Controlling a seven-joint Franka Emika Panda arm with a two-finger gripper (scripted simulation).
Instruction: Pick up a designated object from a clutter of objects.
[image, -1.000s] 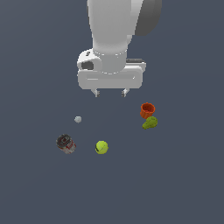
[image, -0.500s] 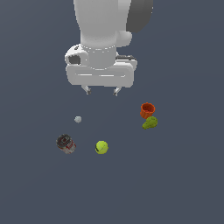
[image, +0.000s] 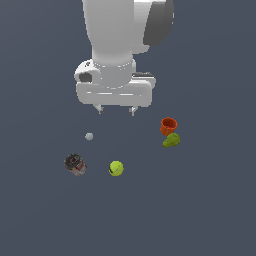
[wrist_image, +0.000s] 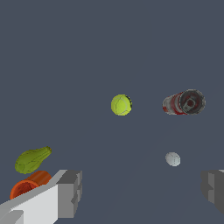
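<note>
Claw (image: 116, 110) wide, empty. Ball (image: 116, 168) likely light, fuzzy, slightly springy, prone to roll; pinch across its widest middle.

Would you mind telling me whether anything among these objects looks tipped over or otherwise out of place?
The can stands upright, its end facing the wrist camera. The orange cup and pear sit touching or nearly so. The tennis ball and grey ball look ordinary.
</note>
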